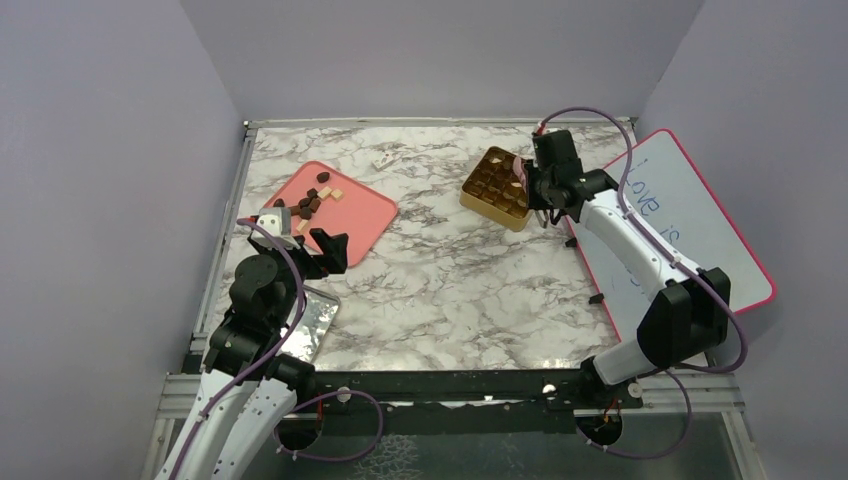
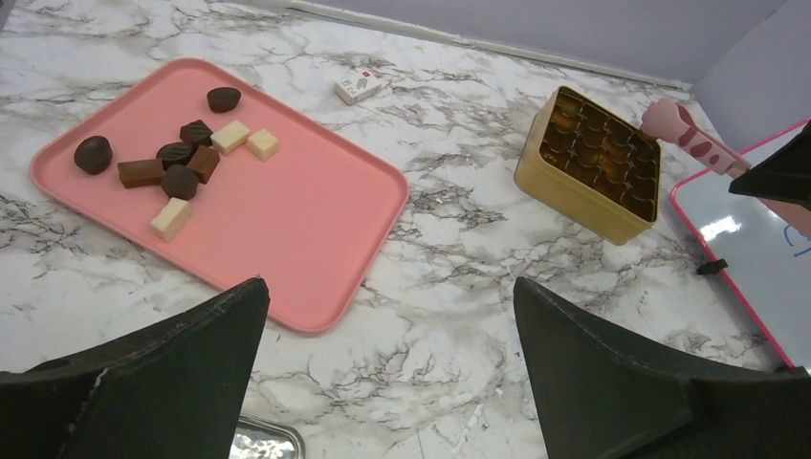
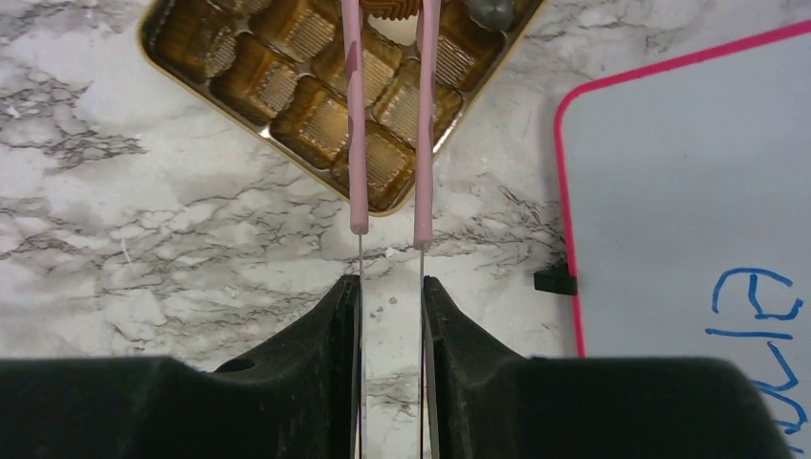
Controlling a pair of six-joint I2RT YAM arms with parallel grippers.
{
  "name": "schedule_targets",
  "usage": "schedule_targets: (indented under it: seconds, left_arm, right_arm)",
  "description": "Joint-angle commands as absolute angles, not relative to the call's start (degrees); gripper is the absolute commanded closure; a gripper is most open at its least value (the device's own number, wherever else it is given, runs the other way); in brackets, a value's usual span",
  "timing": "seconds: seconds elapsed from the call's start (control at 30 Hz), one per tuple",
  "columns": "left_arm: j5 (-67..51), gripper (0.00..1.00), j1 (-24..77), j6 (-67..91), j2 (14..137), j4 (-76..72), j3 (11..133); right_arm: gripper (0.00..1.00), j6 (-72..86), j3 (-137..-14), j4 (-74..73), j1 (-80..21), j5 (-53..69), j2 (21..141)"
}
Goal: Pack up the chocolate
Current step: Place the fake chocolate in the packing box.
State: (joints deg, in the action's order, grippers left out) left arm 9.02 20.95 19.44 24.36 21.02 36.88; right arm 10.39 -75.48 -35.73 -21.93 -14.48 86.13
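The chocolate (image 2: pixel 177 158) sits on the pink tray (image 2: pixel 316 220), upper left. The pieces look small, light and probably easily marred, so they are best pinched gently across their sides. The left end effector (image 2: pixel 387 292) gapes empty; the right end effector (image 3: pixel 390 287) clamps tweezers (image 3: pixel 355 143) above the box (image 3: pixel 320 124).

Whiteboard (image 1: pixel 712 205), blue handwriting "Love is", rest unclear, small box label illegible
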Motion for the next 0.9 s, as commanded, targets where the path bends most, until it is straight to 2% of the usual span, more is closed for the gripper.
schedule_targets:
  seconds: [0.0,0.87]
  left_arm:
    - [7.56,0.01,20.65,19.09,23.6,20.21,36.65]
    - [7.84,0.01,20.7,18.99,23.59,20.2,36.63]
  right_arm:
    - [0.7,10.68,-74.09,-36.82,-19.28,-14.78,86.33]
    - [0.61,9.45,-74.19,-34.73,-15.83,-14.29,90.59]
